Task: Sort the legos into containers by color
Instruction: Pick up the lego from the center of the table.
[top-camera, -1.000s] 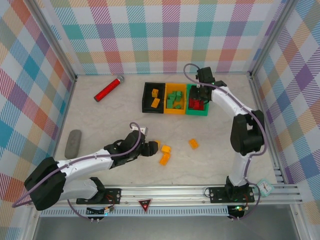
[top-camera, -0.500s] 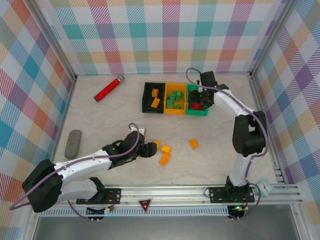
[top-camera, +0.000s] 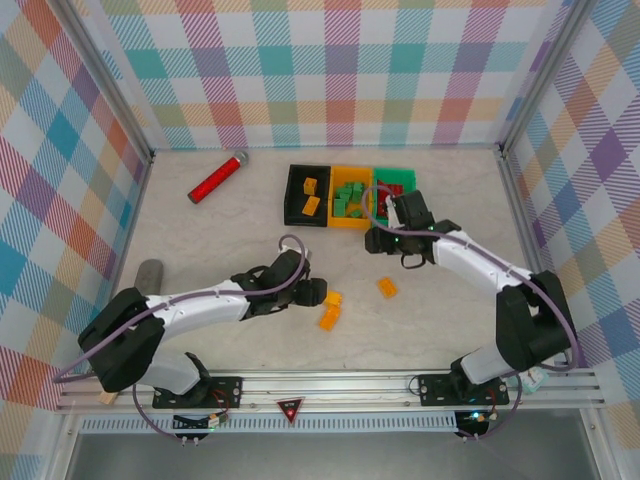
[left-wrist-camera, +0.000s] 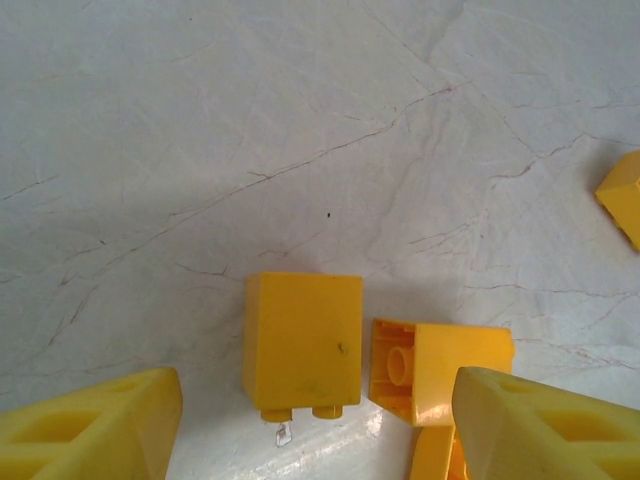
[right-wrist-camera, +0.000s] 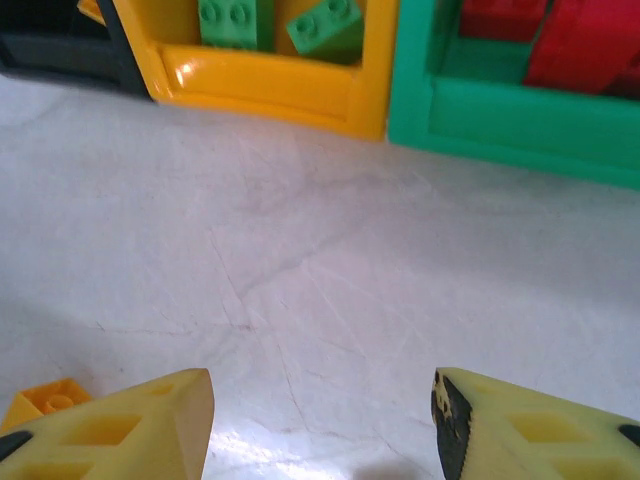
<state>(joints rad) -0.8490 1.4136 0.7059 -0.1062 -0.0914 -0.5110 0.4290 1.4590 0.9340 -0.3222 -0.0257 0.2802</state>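
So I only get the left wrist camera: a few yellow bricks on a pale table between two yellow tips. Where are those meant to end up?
Observer: The top view shows a black bin at the far side that already holds orange-yellow bricks, so probably there.
Operator: Are there other bins?
Observer: Yes, joined to it in a row: a yellow bin with green bricks in it, then a green bin with red bricks.
Operator: And the other arm?
Observer: The right gripper hangs open over the table just in front of those bins, with nothing between its fingers.
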